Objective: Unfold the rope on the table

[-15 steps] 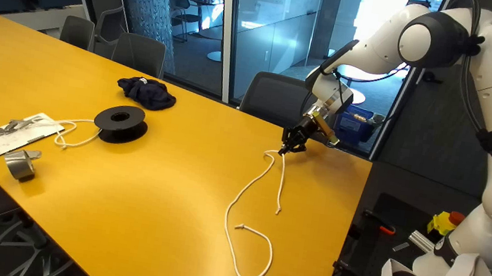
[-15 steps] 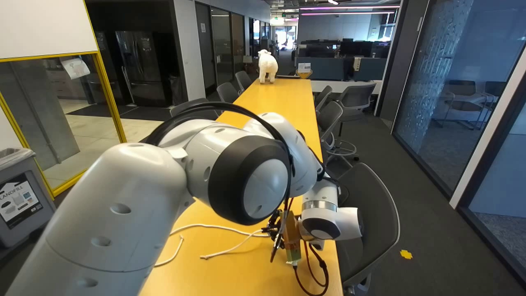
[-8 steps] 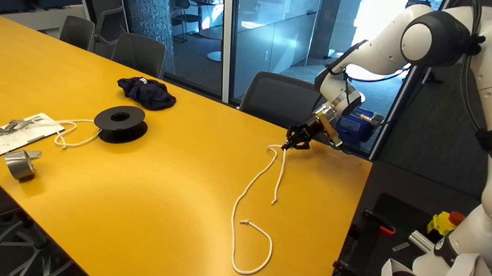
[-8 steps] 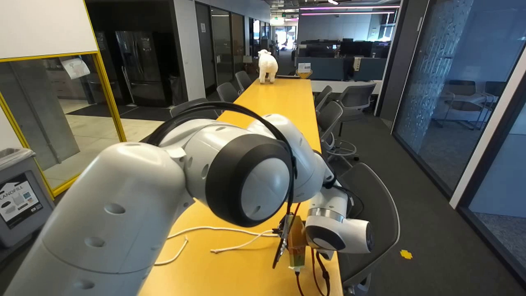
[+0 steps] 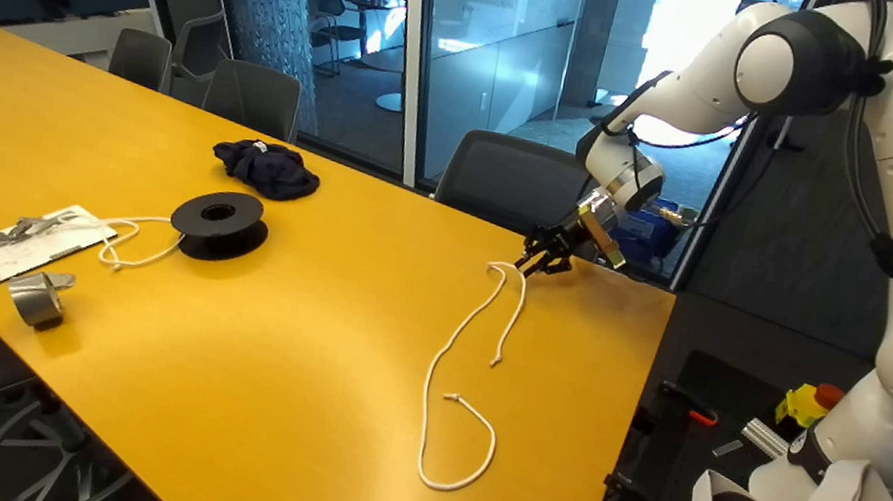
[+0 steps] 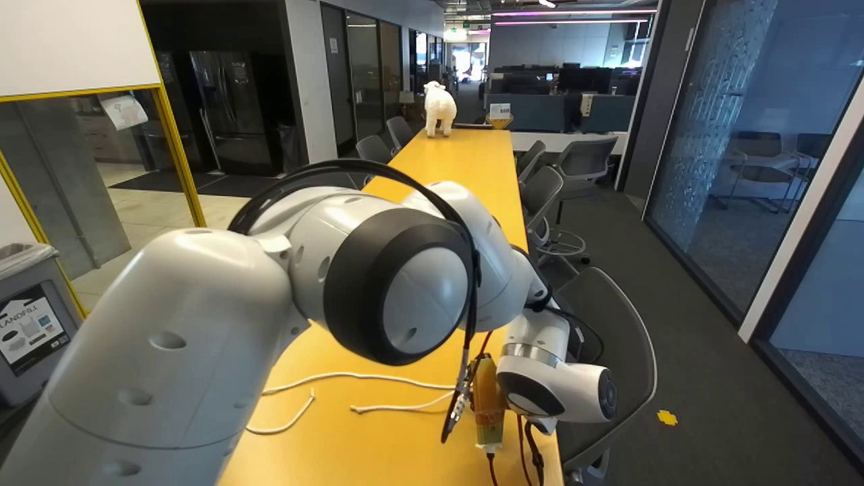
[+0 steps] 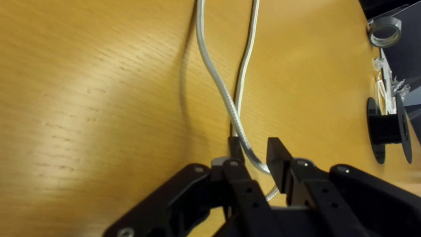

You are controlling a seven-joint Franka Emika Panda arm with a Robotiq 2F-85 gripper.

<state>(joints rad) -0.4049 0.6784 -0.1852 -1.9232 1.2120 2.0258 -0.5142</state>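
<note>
The cream rope point(image 5: 429, 383) lies on the yellow-orange table point(image 5: 285, 403) in a long curve, with its far end bent back in a hook and its short end pointing toward the front. Part of it also shows in an exterior view point(image 6: 398, 408). My gripper point(image 5: 523, 268) is low over the table near the rope's bend. In the wrist view the gripper point(image 7: 254, 144) is open, fingers apart. The rope point(image 7: 213, 70) passes between the fingers in a loop, raised above its shadow, and partly hidden behind the right finger. A second stretch lies flat behind it.
A black spool point(image 5: 218, 218), a dark cloth point(image 5: 266, 168), a tape roll point(image 5: 38, 300) and a flat white strip point(image 5: 10, 246) with a white cable are farther along the table. A chair point(image 5: 500, 179) stands at the edge beside the arm.
My gripper has moved right toward the table's corner, drawing the rope's bend and both ends along. Its fingertips, earlier together on the rope, are now apart.
</note>
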